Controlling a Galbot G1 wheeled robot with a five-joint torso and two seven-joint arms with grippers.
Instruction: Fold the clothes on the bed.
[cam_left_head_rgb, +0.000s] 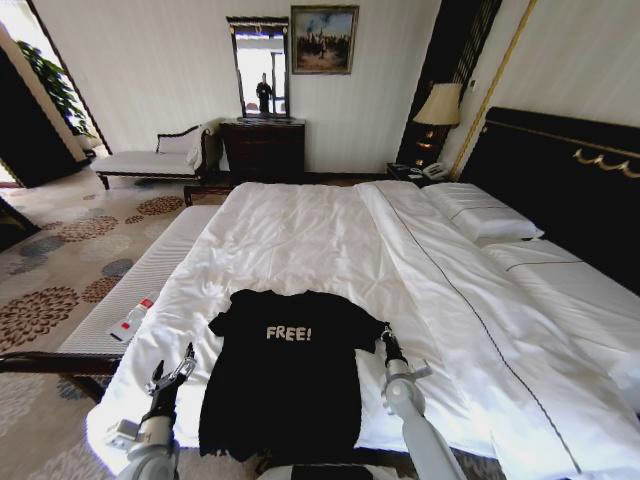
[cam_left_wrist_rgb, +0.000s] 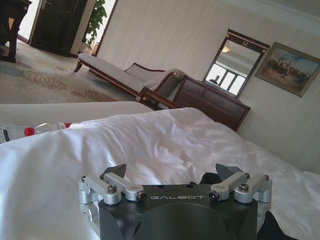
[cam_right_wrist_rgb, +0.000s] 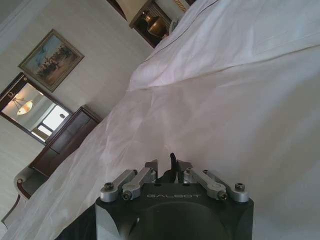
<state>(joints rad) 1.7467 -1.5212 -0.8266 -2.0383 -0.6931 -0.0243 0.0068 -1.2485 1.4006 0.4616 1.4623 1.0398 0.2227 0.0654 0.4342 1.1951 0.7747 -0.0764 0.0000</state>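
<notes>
Basically, a black T-shirt (cam_left_head_rgb: 288, 375) with white "FREE!" lettering is seen spread flat at the lower centre of the head view, on the near edge of the bed (cam_left_head_rgb: 330, 235), over the white duvet (cam_left_head_rgb: 300, 240). It is judged soft, light and limp: it would sag and drag on the bedding unless lifted at two points, so hold is best taken at thin edges such as sleeve tips, shoulders or hem corners. Its long axis runs from bottom to top of the frame, collar toward the upper part, hem toward the bottom edge, sleeves out to left and right. The left gripper (cam_left_head_rgb: 172, 372) is seen at lower left, just beside the shirt's left side, fingers spread apart and holding nothing; the same open stance is shown in the left wrist view (cam_left_wrist_rgb: 172, 175). The right gripper (cam_left_head_rgb: 386, 340) is placed at the right sleeve; in the right wrist view (cam_right_wrist_rgb: 170, 167) its fingers are drawn together on a thin dark sliver, apparently sleeve fabric.
</notes>
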